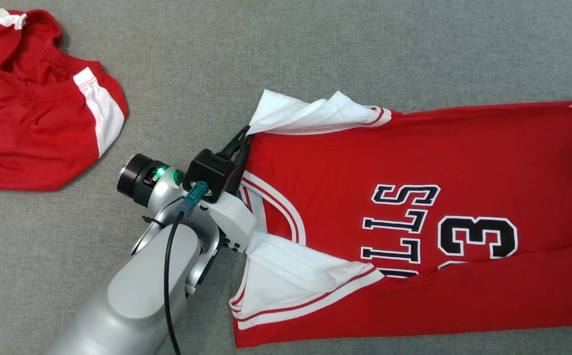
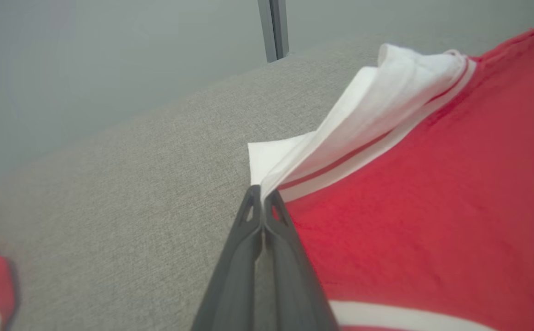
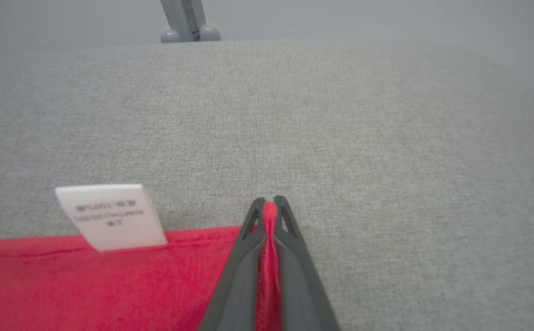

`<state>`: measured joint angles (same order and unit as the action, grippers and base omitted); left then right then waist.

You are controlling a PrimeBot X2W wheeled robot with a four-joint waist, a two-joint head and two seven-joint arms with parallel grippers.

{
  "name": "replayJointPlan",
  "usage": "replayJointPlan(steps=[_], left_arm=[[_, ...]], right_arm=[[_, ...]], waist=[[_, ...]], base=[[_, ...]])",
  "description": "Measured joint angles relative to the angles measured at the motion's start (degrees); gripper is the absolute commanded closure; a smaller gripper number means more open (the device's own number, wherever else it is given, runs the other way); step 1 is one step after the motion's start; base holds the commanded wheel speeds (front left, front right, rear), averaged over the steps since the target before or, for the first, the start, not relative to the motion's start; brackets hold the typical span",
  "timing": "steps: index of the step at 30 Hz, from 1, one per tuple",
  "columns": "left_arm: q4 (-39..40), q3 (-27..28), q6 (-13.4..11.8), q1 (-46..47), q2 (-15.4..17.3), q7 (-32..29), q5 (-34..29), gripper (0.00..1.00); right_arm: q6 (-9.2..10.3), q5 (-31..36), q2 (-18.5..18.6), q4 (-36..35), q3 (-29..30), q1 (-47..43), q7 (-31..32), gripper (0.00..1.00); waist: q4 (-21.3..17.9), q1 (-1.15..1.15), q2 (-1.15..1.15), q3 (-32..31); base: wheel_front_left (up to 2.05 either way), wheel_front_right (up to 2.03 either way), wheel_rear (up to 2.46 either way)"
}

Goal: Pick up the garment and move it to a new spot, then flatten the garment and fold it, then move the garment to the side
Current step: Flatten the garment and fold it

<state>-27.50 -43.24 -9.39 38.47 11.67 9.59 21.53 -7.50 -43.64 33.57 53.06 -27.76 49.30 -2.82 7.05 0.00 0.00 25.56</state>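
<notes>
A red sleeveless basketball jersey [image 1: 414,162] of smooth knit, with striped white trim and black lettering, lies flat on a grey woven-fabric counter [image 1: 315,49], across the centre and right of the head view. Its long axis runs left to right, with the neckline pointing left. The left gripper [image 1: 243,134] has its jaws closed on the white upper shoulder strap. The right gripper [image 3: 269,204] has its jaws pinched shut on the red edge beside a white rectangular label [image 3: 110,216]. A crumpled red-and-white garment [image 1: 34,113] sits at the upper left
</notes>
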Motion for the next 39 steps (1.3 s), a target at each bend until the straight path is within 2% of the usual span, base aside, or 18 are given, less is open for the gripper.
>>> replayJointPlan(steps=[9,13,17,21,25,29,39], left_arm=[[2.89,1.55,0.37,-1.19,0.71,-0.57,3.32,1.0],[6.34,1.78,1.85,-3.78,1.59,-1.81,5.7,1.0],[11.56,1.27,5.11,-6.99,3.85,-4.13,8.64,1.0],[17.14,1.49,6.1,-10.39,7.77,-6.47,10.71,1.0],[23.18,1.82,9.05,-15.36,9.47,-9.64,17.11,1.0],[26.83,1.65,9.68,-17.89,13.16,-12.54,18.63,1.0],[32.52,1.19,10.91,-22.2,16.69,-17.25,23.88,1.0]], right_arm=[[0.0,-4.08,0.49,-0.55,-2.78,-1.99,-6.12,1.0],[0.0,-5.71,0.46,-1.29,-4.59,-3.81,-7.15,1.0],[0.0,-7.06,0.64,-2.14,-6.09,-5.37,-7.9,1.0],[0.0,-7.95,1.15,-2.8,-7.73,-7.41,-8.86,1.0],[0.0,-8.37,1.42,-2.86,-10.02,-9.39,-8.8,1.0],[0.0,-9.17,2.26,-1.98,-11.48,-10.35,-8.78,1.0],[0.0,-8.86,4.77,-1.87,-15.99,-11.22,-8.82,1.0]], waist=[[0.04,0.0,0.0,-2.99],[-0.22,0.0,0.0,-4.96],[-0.62,0.0,0.0,-6.86],[-0.83,0.0,0.0,-8.69],[-1.07,0.0,0.0,-10.5],[-1.03,0.0,0.0,-12.12],[-0.57,0.0,0.0,-13.74]], base=[[0.0,0.0,0.0],[0.0,0.0,0.0],[0.0,0.0,0.0],[0.0,0.0,0.0],[0.0,0.0,0.0],[0.0,0.0,0.0],[0.0,0.0,0.0]])
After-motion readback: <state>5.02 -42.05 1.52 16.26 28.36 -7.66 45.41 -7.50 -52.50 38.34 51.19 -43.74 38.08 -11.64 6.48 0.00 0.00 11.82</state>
